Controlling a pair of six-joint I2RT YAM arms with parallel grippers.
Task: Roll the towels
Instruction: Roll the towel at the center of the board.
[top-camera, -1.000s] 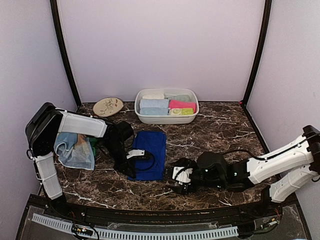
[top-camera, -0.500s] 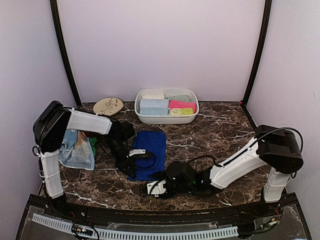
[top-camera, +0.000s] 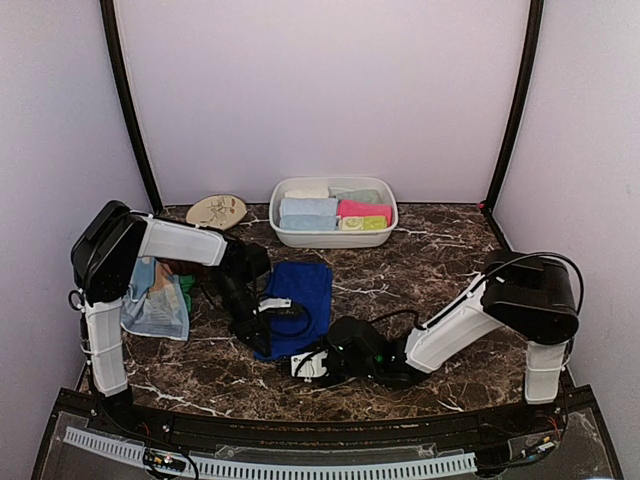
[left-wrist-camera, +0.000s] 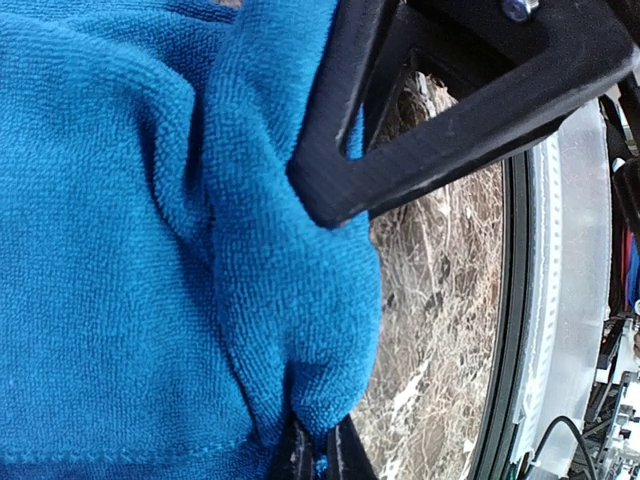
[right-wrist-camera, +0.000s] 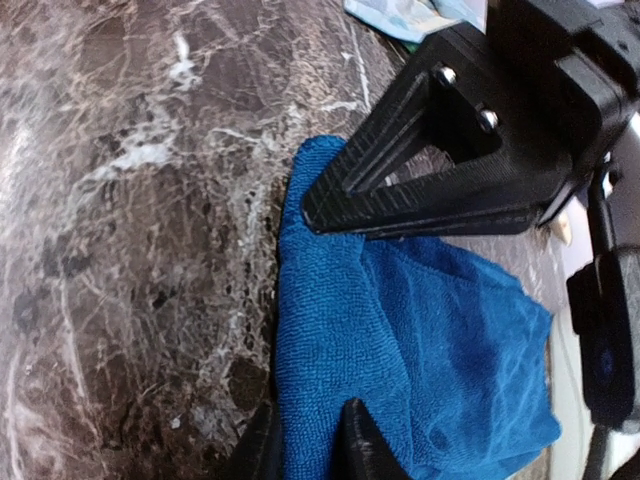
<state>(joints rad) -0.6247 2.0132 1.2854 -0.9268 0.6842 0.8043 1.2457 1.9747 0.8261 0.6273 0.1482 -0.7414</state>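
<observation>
Well to the left of the royal blue towel (top-camera: 305, 290), a loose heap of towels (top-camera: 155, 305) in light blue, peach, green and rust is lying under the left arm. Behind the royal blue towel and to its left, a cream plate (top-camera: 216, 212) is resting on the marbled bench (top-camera: 440, 260).

The left pincer (left-wrist-camera: 318, 452) is clenching a raised fold at that towel's near left corner; its tips are sitting almost together with the blue cloth nipped between them. The royal blue towel itself is lying spread out, mostly flat, at the middle of the bench. Directly behind it, a white tub (top-camera: 330, 238) is holding rolled towels (top-camera: 310, 210) in pale blue, pink and green.

At the towel's near edge, the right pincer (right-wrist-camera: 308, 445) is straddling the hem, one finger on each side of the cloth; I cannot tell whether it is squeezing.
</observation>
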